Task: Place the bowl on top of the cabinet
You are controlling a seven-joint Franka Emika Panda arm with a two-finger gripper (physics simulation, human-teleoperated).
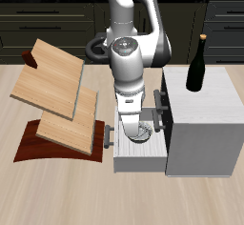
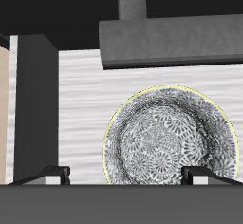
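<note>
Exterior view: the arm reaches straight down over a pulled-out drawer (image 1: 136,153) that juts from the side of the cabinet (image 1: 202,124), and the pincer (image 1: 133,126) hangs low inside that drawer, its fingertips at the bowl (image 1: 134,131), of which much shows past the arm. The cabinet's flat top carries a dark wine bottle (image 1: 198,65), upright near the middle (nothing else stands there). From the drawer, at roughly nine to ten o'clock, slanted wooden boards (image 1: 57,91) lean on a dark curved stand on the bench (image 1: 19,181). In the wrist view the bowl (image 2: 171,139) sits on the drawer's pale grained floor (image 2: 81,104), its scribbly dark pattern and thin yellowish rim plain to see, with a grey bar handle (image 2: 171,40) beyond it. Two dark fingertips (image 2: 55,174) stand spread wide, one outside the bowl's rim and one over its inside, neither pressing on it, so the pincer is apart.
</note>
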